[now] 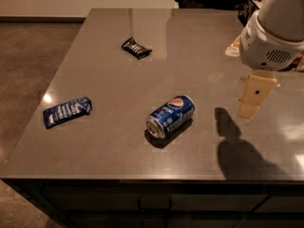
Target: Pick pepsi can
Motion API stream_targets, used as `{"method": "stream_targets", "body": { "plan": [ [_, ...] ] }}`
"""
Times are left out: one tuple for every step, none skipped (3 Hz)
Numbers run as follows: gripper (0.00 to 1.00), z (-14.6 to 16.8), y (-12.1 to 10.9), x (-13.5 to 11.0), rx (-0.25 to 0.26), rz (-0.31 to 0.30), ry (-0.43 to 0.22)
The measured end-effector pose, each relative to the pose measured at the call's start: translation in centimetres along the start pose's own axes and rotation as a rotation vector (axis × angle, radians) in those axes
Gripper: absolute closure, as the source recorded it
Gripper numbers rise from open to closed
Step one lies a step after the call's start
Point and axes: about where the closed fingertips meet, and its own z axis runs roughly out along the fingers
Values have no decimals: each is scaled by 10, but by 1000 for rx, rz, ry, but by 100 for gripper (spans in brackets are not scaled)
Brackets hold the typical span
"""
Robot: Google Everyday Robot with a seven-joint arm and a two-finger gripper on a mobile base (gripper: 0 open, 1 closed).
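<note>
The pepsi can [170,116] lies on its side near the front middle of the grey table [190,46], silver end facing front left, logo up. My gripper [253,98] hangs from the white arm at the right, above the table and to the right of the can, well apart from it. It holds nothing that I can see.
A flat crumpled blue snack wrapper [67,111] lies at the front left. A small black snack bar [136,48] lies at the back middle. Dark objects stand at the table's far right edge behind the arm. The floor lies beyond the left edge.
</note>
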Motion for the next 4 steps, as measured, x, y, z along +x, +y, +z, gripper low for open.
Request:
{"method": "stream_targets", "body": {
  "plan": [
    [0, 23, -4, -14, -35, -82, 14],
    [0, 44, -6, -32, -64, -192, 20],
    [0, 68, -4, -45, -81, -299, 34],
    [0, 83, 2, -55, -96, -353, 35]
  ]
}}
